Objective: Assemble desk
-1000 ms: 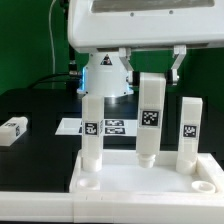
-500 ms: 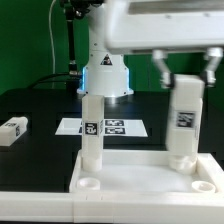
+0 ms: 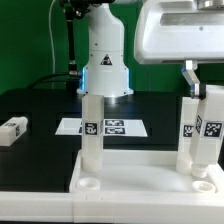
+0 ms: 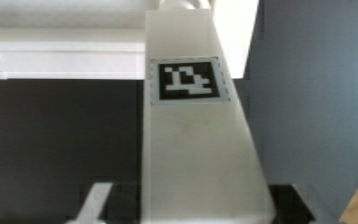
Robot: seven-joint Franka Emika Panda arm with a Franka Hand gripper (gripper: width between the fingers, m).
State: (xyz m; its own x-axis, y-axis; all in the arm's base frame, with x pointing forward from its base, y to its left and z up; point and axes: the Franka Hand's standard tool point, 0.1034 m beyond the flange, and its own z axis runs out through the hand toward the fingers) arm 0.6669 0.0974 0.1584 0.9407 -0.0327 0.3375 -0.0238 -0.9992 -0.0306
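two legs (image 3: 92, 125) up in tabletop (image 3: 140, 185); gripper (image 3: 207, 88) clamped on third leg (image 3: 212, 125). next: centre over free corner socket (image 3: 205, 186), lower straight.

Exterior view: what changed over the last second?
The gripper, shut on the held leg, carried it toward the exterior view's right, to the right end of the tabletop. Unmoved: the left standing leg, the right standing leg, the loose leg, the marker board.

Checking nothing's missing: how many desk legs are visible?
4. Exterior view: one leg standing at the tabletop's left, one at its right, one in the gripper beside that, one lying on the table, left.
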